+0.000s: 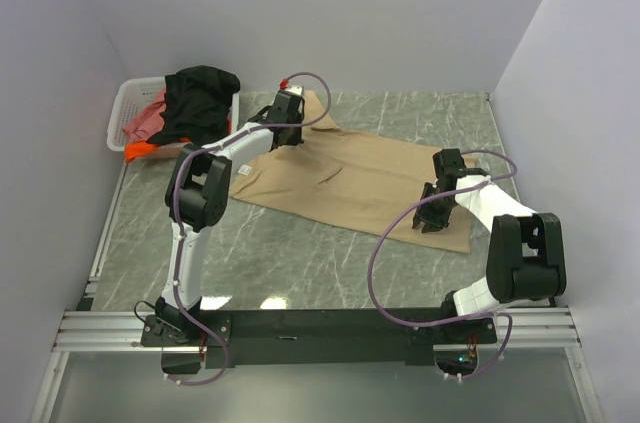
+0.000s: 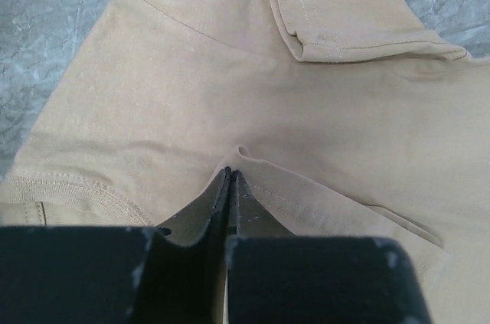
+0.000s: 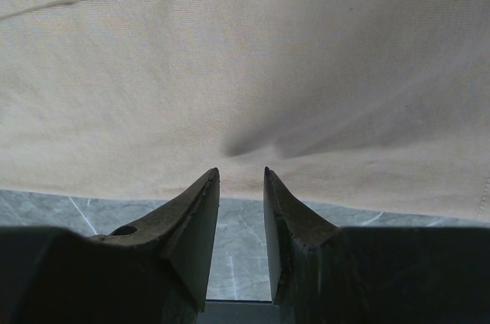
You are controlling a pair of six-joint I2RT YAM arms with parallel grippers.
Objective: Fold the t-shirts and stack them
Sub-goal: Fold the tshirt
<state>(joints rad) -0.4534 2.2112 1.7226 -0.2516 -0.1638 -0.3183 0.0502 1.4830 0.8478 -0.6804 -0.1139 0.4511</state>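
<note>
The tan t-shirt (image 1: 350, 178) lies spread flat on the marbled table, with a small white tag (image 1: 243, 172) at its left edge. My left gripper (image 1: 287, 135) is at the shirt's far left part. In the left wrist view it (image 2: 230, 174) is shut on a raised fold of the tan cloth (image 2: 230, 71), beside a folded sleeve (image 2: 344, 25). My right gripper (image 1: 428, 223) is at the shirt's near right hem. In the right wrist view it (image 3: 241, 175) is narrowly open, its tips at the hem of the tan cloth (image 3: 230, 56), with bare table between the fingers.
A white lattice basket (image 1: 118, 113) stands at the far left corner, holding a black shirt (image 1: 200, 93), a pink-red one (image 1: 148, 121) and an orange one (image 1: 140, 150). Grey walls close in the back and both sides. The marbled table (image 1: 300, 263) is bare in front of the shirt.
</note>
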